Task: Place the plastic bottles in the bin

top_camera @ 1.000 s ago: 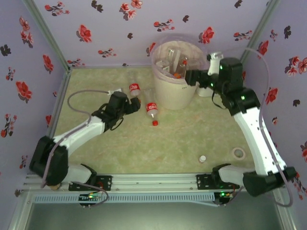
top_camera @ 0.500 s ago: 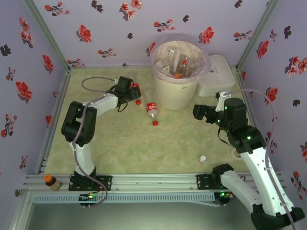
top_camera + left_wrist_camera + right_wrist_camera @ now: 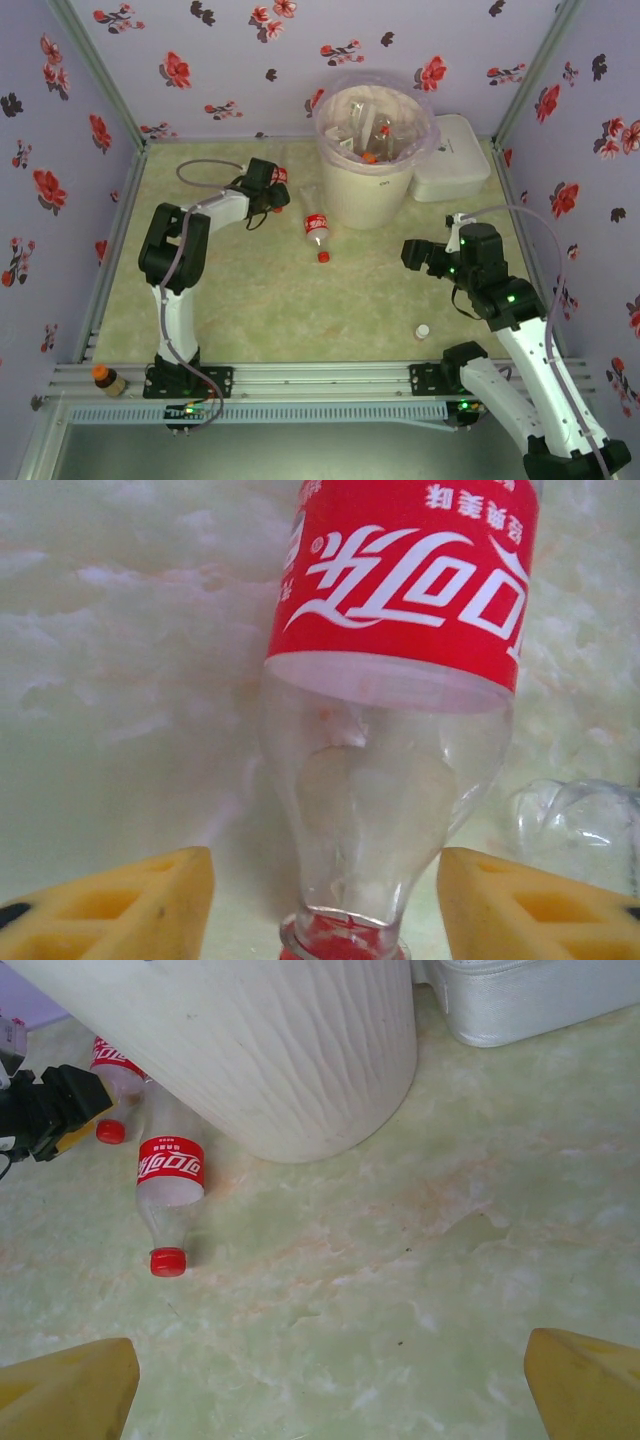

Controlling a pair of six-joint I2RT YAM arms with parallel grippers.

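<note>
1. Left gripper: jaws apart, one on each side of the neck of a red-labelled bottle lying flat on the table; gaps show on both sides, so I judge it not yet clamped; cap end nearest the wrist, label end pointing away.
2. The neck is the likely choice because it is narrow and stiff (the clear body would probably dent and slip).
3. Right gripper: jaws wide apart, nothing between them; it hovers over bare table; a second bottle lies ahead and to its left, cap toward it, close by the bin wall.
4. The bin stands ahead of both hands; several bottles lie inside; two remain on the table.
5. Step in hand, as I judge it: close on the neck, lift, clear the rim.
</note>
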